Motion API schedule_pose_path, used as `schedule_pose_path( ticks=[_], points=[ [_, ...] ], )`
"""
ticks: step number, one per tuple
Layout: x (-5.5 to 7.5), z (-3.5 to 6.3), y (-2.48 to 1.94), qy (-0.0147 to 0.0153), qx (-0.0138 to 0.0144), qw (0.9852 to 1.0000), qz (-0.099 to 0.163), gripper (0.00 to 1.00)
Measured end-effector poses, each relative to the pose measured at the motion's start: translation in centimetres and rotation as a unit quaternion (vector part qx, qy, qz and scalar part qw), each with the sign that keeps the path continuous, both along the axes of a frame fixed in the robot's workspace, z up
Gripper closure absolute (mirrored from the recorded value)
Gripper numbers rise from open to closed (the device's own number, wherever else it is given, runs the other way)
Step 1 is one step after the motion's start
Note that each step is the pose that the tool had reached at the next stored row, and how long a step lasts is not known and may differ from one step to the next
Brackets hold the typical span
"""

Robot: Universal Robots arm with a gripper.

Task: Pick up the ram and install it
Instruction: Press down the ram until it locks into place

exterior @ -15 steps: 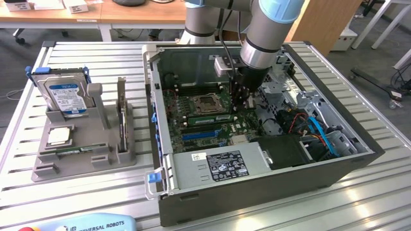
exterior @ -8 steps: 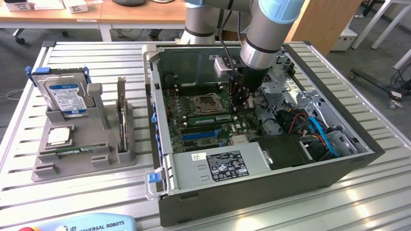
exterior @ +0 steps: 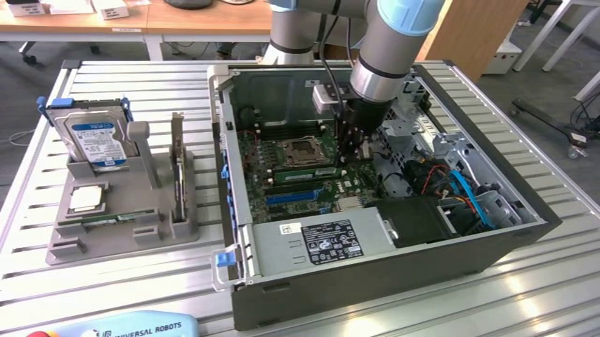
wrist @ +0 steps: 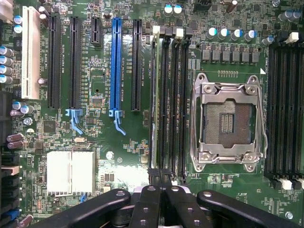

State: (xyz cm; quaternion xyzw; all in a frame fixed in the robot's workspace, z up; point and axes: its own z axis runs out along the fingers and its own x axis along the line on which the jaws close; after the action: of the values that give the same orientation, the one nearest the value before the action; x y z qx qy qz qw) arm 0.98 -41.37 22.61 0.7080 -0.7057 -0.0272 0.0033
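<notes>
Green ram (wrist: 153, 99) stands edge-on in a black memory slot (wrist: 168, 99) left of the empty processor socket (wrist: 227, 122), long axis vertical in frame; gripper (wrist: 160, 183), fingers pinched shut, sits at its lower end.

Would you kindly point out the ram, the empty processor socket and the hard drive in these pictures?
ram (wrist: 153, 99): wrist view, on its thin top edge, standing in a memory slot.
processor socket (wrist: 227, 122): wrist view, on the dark pin field inside the metal frame.
hard drive (exterior: 97, 140): exterior view, on its white-and-blue label.
</notes>
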Motion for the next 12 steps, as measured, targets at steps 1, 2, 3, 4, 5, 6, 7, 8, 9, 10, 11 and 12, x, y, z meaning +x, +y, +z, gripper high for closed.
schedule_pose_path(
  ticks=[1, 2, 3, 4, 5, 6, 7, 8, 9, 10, 11, 12],
  points=[
    [0.0, 0.0, 0.0, 0.0, 0.0, 1.0, 0.0, 0.9],
    [0.0, -0.02, 0.0, 0.0, 0.0001, 1.0, 0.0, 0.9],
    [0.0, -0.07, 0.01, -0.0001, 0.0002, 1.0, 0.0, 0.9],
    [0.0, -0.11, 0.01, -0.0001, 0.0002, 1.0, 0.0, 0.9],
    [0.0, -0.12, 0.0, 0.0, 0.0, 1.0, 0.0, 0.9],
    [0.0, -0.12, 0.0, 0.0, 0.0, 1.0, 0.0, 0.9],
    [0.0, -0.12, 0.0, 0.0, 0.0, 1.0, 0.0, 0.9],
    [0.0, -0.12, 0.0, 0.0, 0.0, 1.0, 0.0, 0.9],
    [0.0, -0.13, 0.0, 0.0, 0.0, 1.0, 0.0, 0.9],
    [0.0, -0.15, 0.0, -0.0001, 0.0001, 1.0, 0.0, 0.9],
    [0.0, -0.18, 0.0, 0.0, 0.0, 1.0, 0.0, 0.9],
    [0.0, -0.21, 0.0, 0.0, 0.0, 1.0, 0.0, 0.9]
  ],
)
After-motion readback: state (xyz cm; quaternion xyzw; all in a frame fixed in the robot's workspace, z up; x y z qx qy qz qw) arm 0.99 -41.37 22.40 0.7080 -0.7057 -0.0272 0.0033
